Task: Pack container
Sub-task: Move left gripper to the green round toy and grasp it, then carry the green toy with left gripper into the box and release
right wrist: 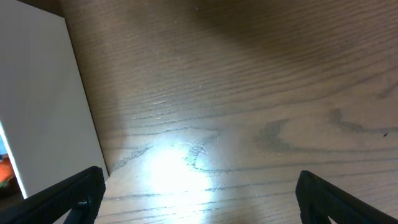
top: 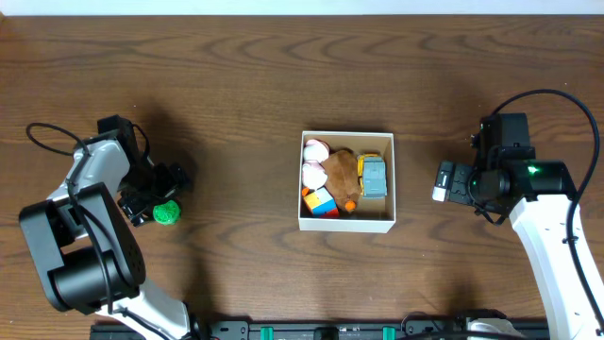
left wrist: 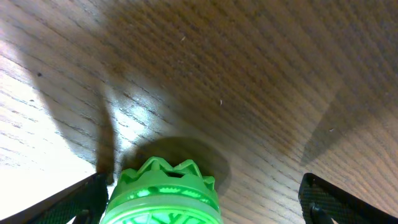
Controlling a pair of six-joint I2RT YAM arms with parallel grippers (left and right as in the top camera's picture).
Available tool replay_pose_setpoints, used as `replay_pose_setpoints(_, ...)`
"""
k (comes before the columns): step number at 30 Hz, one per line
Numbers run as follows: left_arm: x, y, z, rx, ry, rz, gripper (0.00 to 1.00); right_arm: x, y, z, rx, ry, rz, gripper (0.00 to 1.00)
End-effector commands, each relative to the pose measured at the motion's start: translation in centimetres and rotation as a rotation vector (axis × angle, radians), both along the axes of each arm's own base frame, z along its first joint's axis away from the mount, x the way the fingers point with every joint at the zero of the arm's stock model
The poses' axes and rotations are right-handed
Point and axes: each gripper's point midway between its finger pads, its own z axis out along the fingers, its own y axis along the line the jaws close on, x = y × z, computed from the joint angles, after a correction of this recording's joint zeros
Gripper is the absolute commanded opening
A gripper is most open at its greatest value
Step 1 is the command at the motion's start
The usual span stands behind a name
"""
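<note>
Left fingers (left wrist: pixel 74 202) stand spread wide around a green ribbed toy (left wrist: pixel 165 193), which sits on the bench (top: pixel 236 85) close to one finger and well apart from the other. That arm is folded tightly, its wrist tipped down over the toy. Farther on, mid-bench, the container (top: pixel 346 224) holds several small toys (top: pixel 340 179). Beyond it, right fingers (right wrist: pixel 68 196) are likewise spread, only wood between them, well above the bench with the container's white wall near; that forearm slants inward.
</note>
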Motion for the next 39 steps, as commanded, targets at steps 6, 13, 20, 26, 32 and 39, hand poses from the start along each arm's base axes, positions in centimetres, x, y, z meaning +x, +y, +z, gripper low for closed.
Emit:
replay_pose_setpoints(6,-1.71,-0.71,-1.28,-0.033,0.059,-0.009,0.96,0.30,-0.27,0.77,-0.007,-0.026,-0.001,0.99)
replay_pose_setpoints(13,-1.80,-0.73,-1.27,-0.033,0.063,-0.009,0.79,0.28,-0.27,0.77,-0.008,-0.026,0.000,0.99)
replay_pose_setpoints(20,-1.91,-0.44,-1.31,-0.017,0.069,-0.011,0.66,0.29,-0.27,0.77,-0.008,-0.026,0.000,0.99)
replay_pose_setpoints(26,-1.90,-0.44,-1.31,-0.017,0.069,-0.011,0.58,0.29,-0.27,0.77,-0.008,-0.026,0.000,0.99)
replay_pose_setpoints(32,-1.90,-0.44,-1.31,-0.017,0.069,-0.011,0.50,0.29,-0.27,0.77,-0.008,-0.026,0.000,0.99)
replay_pose_setpoints(39,-1.86,-0.44,-1.29,-0.017,0.067,-0.011,0.41,0.29,-0.27,0.77,-0.008,-0.026,0.000,0.99)
